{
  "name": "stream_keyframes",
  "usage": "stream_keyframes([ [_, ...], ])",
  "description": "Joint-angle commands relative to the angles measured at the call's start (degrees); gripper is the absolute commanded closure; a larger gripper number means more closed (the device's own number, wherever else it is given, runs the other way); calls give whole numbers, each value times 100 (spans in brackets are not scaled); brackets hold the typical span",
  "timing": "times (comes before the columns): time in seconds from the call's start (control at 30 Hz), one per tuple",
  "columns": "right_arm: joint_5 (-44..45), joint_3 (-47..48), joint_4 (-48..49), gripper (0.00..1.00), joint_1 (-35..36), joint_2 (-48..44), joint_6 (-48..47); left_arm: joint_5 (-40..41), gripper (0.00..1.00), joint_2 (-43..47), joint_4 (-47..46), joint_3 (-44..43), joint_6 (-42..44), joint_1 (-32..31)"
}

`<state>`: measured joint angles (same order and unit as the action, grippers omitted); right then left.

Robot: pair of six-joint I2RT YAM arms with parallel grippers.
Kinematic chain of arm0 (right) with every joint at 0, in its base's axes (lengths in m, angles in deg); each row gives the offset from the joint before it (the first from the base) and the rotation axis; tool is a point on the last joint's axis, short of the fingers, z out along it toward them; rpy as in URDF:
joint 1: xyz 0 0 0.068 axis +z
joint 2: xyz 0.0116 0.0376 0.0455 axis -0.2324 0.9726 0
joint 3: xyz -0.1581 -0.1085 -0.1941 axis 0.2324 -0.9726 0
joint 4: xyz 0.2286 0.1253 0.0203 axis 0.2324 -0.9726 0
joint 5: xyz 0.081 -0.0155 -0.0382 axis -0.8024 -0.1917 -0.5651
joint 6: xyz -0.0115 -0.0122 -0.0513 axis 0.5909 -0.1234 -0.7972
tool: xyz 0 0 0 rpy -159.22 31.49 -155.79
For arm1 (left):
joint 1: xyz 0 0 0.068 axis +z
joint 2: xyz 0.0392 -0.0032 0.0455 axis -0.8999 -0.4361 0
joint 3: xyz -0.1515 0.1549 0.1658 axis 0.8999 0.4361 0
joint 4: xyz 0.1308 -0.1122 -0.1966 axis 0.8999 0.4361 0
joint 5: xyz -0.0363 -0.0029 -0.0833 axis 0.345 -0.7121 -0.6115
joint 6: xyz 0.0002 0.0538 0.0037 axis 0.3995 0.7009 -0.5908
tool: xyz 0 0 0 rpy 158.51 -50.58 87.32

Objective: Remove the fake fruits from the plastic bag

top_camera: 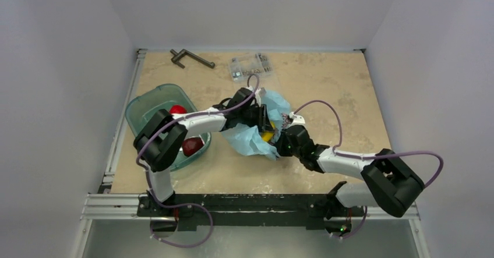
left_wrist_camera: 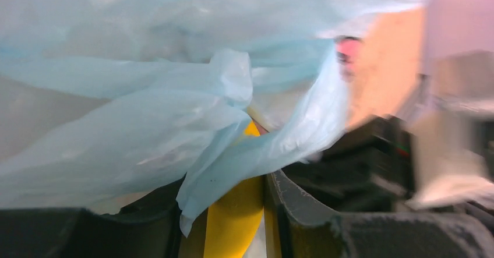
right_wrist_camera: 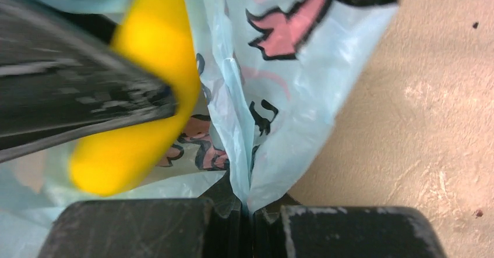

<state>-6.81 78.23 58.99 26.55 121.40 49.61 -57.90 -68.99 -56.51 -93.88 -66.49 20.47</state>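
Note:
The light-blue plastic bag lies crumpled at the table's middle, its printed panel facing the right wrist camera. My left gripper reaches into the bag's mouth. Its jaws stand close on both sides of a yellow banana, with a flap of bag film draped over it. The banana also shows in the right wrist view, with a black left finger pressed against it. My right gripper is shut on a fold of the bag's edge. Two red apples sit in the teal tub.
The teal tub stands at the left, under my left forearm. A clear parts box and a dark metal tool lie near the back edge. Bare tabletop stretches to the right of the bag.

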Motion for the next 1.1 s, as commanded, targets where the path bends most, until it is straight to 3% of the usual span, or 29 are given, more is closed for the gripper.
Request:
stream_keyframes([
  [0.0,450,262,59,100,160,129,-252,-2145,86,670,-2208,535,-697,311],
  [0.13,1153,419,-184,100,654,56,-263,-2732,88,563,-4298,1012,-1702,463],
  [0.27,1394,348,-328,100,773,-302,-179,-2604,86,221,-6453,1389,-2487,593],
  [0.4,1463,295,-512,99,767,-862,-174,-2375,86,-3,-6663,1414,-2427,631],
  [0.5,1898,432,-808,92,746,-1090,-348,-2605,85,-245,-7233,1332,-2942,639],
  [0.6,1976,611,-930,92,495,-1020,-457,-2898,85,-225,-7158,1346,-3177,634],
  [0.77,1746,1037,-1191,100,-76,-774,-665,-2990,85,221,-6382,2092,-2641,636],
  [1.0,2170,1443,-1467,100,-125,-405,-1012,-3245,88,977,-5984,2489,-2337,614],
  [1.07,2297,1496,-1541,100,-138,-321,-995,-3218,88,1392,-5403,2458,-1968,608],
])
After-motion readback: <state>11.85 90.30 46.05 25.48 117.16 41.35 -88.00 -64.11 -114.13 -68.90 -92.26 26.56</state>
